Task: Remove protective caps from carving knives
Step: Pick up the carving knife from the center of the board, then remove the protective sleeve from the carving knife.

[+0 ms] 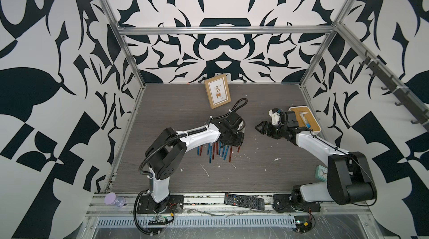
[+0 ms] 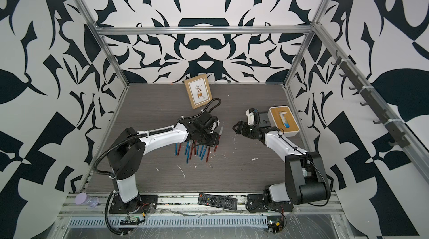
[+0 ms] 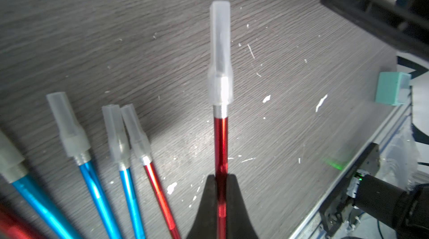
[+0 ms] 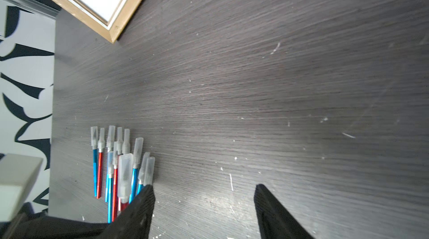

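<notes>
My left gripper (image 3: 220, 179) is shut on the red handle of a carving knife (image 3: 221, 147) and holds it above the table. A translucent protective cap (image 3: 220, 52) covers that knife's blade. Several more blue and red carving knives (image 1: 216, 153) lie bunched under the left gripper (image 1: 233, 140), each with its cap (image 3: 69, 128) on. To the right of the bunch my right gripper (image 4: 204, 186) stands open and empty, fingers spread wide. It shows in both top views (image 1: 260, 128) (image 2: 238, 126). In the right wrist view the held knife's cap (image 4: 125, 175) rises just beside one fingertip (image 4: 148, 193).
A wooden picture frame (image 1: 217, 91) leans at the back wall. A white box with a wooden lid (image 1: 304, 118) sits behind the right arm, and a teal clock (image 1: 321, 172) stands by its base. A black remote (image 1: 243, 201) and a purple-lidded bottle (image 1: 113, 199) lie on the front rail.
</notes>
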{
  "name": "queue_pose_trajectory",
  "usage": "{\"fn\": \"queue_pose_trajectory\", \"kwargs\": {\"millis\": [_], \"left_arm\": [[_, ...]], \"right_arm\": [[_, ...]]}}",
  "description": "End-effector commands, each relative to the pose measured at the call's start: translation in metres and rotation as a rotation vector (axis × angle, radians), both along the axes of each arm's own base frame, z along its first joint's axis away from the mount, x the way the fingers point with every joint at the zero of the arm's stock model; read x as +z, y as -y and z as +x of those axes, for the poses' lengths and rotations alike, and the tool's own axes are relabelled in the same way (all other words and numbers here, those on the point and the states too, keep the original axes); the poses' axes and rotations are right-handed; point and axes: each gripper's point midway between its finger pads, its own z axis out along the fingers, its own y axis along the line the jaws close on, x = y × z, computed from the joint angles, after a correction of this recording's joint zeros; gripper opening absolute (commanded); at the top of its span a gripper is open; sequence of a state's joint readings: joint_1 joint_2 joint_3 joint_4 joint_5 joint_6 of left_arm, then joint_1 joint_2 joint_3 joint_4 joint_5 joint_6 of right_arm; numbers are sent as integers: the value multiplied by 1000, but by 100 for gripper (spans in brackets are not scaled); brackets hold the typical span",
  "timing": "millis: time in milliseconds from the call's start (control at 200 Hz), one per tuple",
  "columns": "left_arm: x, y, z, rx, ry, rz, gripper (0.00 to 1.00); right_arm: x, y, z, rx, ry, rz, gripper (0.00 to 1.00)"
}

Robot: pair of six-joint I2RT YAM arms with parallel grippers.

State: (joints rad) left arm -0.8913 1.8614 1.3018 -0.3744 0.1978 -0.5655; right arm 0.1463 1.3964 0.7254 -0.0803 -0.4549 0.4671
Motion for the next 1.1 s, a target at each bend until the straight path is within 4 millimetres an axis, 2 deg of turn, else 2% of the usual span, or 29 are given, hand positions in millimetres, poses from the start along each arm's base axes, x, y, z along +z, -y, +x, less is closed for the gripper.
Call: {"fn": "queue_pose_trajectory", "kwargs": {"millis": [0,130,400,545,975,1095], "left_arm": [[21,7,4,8,-4,-110,0],[25,10,5,5,-5,-148,0],[23,12,5,-1,-20,-160,0],[23,13,5,-6,-23,-162,0],[24,14,6,-8,-14,-162,0],[24,15,7,-8,-10,-162,0]], "right_arm": [[15,-21,6,42,73,69,70],[17,-36,6,70,95,92,68],[22,-61,3,99,135,181,58],[24,-65,5,97,150,214,54],[26,-72,15,95,146,260,31],[25,-73,15,95,142,269,29]]}}
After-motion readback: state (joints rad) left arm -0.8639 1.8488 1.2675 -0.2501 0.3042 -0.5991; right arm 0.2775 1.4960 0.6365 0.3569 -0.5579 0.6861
